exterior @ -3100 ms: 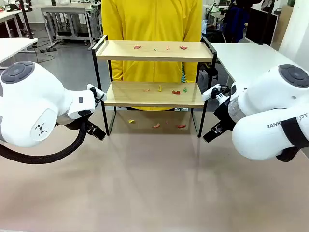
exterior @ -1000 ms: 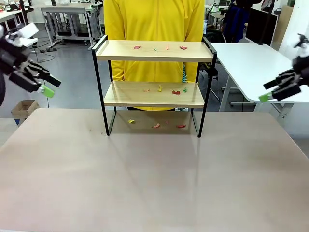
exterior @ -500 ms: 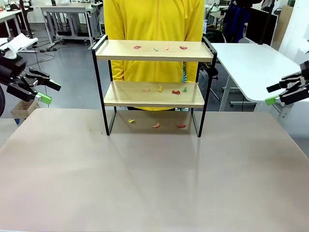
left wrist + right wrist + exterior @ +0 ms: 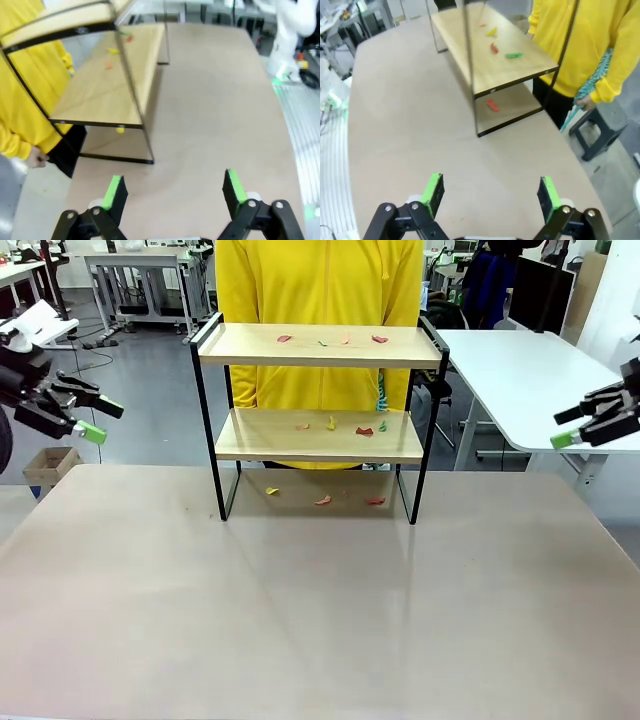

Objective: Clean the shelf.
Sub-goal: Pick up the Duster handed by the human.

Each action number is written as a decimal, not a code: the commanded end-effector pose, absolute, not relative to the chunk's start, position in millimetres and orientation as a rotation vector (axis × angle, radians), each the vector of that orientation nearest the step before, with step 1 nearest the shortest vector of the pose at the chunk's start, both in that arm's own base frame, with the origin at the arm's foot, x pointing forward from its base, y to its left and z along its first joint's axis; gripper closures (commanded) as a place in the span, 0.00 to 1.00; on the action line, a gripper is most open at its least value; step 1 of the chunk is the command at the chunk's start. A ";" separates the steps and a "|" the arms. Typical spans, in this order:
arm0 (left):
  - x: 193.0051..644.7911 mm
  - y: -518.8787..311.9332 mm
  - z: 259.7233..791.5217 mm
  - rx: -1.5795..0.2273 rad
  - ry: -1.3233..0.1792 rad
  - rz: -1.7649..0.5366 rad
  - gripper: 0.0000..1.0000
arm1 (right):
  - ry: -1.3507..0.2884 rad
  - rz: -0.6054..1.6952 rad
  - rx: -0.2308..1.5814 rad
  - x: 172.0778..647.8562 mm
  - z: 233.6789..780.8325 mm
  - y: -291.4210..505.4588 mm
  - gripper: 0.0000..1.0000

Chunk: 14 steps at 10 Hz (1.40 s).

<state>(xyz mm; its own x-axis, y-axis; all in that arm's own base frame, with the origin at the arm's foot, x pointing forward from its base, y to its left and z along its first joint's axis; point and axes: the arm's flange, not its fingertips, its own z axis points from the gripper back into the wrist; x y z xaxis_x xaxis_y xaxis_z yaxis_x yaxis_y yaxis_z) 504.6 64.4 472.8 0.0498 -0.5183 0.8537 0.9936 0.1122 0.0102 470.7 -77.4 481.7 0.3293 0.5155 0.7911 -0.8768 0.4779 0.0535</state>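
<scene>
The left gripper (image 4: 103, 420) hung out past the table's (image 4: 320, 620) left edge and the right gripper (image 4: 562, 430) past its right edge, both raised above the tabletop with their tips turned inward. The shelf (image 4: 320, 345) stood between them at the far middle of the table, well apart from either pair of jaws. Seen from the left wrist, the left gripper (image 4: 173, 186) was released, its green pads (image 4: 114, 189) spread wide with bare table (image 4: 215, 110) showing through the gap. From there the shelf (image 4: 107, 85) lay ahead of the jaws and off toward the upper left. Seen from the right wrist, the right gripper (image 4: 490, 189) was likewise released, its pads (image 4: 546, 191) wide apart over bare table (image 4: 405, 115), and the shelf (image 4: 495, 55) lay ahead and slightly to the right of the jaws. Small coloured scraps (image 4: 380, 339) lay on the top board, more on the lower board (image 4: 364, 430), and a few on the tabletop beneath it (image 4: 323, 500), all far from both sets of jaws. A person (image 4: 315, 280) in a yellow top stood just behind the shelf, beyond it from the jaws. The right wrist view caught the person's hand (image 4: 585, 102) beside a teal fringed thing (image 4: 595, 77) hanging past the shelf's end rail.
</scene>
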 end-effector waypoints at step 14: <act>599.6 152.0 360.9 -1.144 -1.367 -1.268 0.00 | -1.185 1.168 0.933 574.6 357.1 -180.1 0.00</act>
<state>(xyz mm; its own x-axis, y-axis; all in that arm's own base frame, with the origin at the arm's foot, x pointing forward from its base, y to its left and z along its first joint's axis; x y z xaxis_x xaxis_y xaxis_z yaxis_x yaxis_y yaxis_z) 599.9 149.8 348.4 -0.1870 0.0302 0.9819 0.9823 0.0151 0.1866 571.9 -180.0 355.5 0.0011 0.1624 0.9867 -0.9755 0.2172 -0.0346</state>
